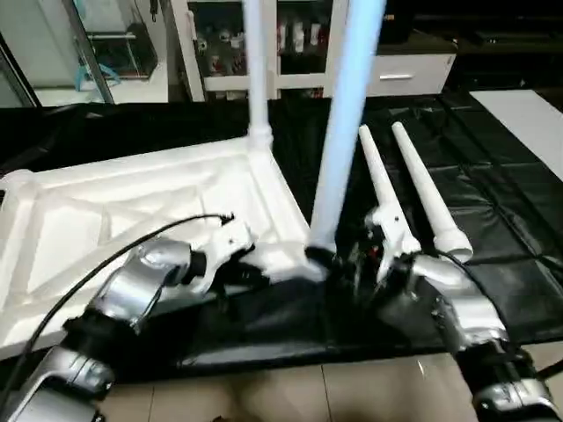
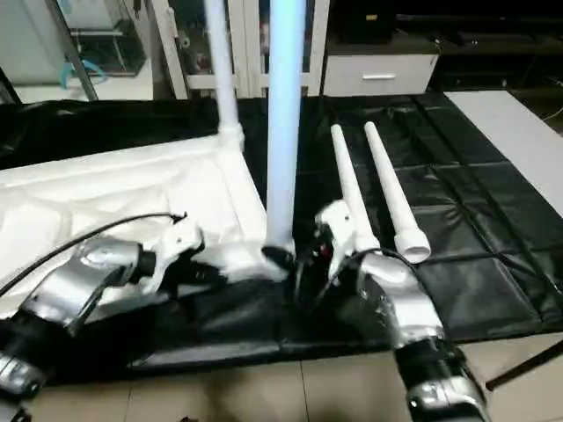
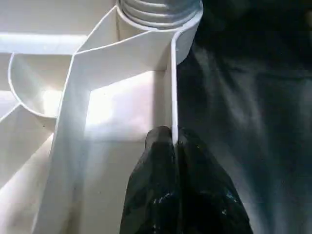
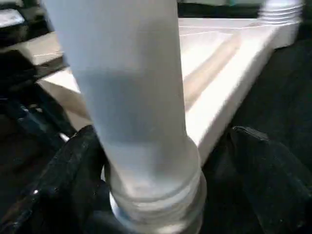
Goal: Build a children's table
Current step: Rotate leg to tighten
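White ribbed tabletop [image 1: 132, 202] lies underside up, two legs [image 1: 347, 123] upright; left pincer [image 3: 174, 141] clenches its rim, right pincer [image 4: 161, 146] released.

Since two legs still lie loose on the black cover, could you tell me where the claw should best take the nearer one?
Grip the nearer loose leg around its mid-shaft, coming from above with the fingers across it. It lies flat, its threaded end toward the robot, parallel to the other loose leg, so the gap between them is narrow.

Smooth glossy white plastic tabletop [image 1: 132, 211] and legs [image 1: 345, 123] on a wrinkled, shiny black cover [image 1: 493, 229].
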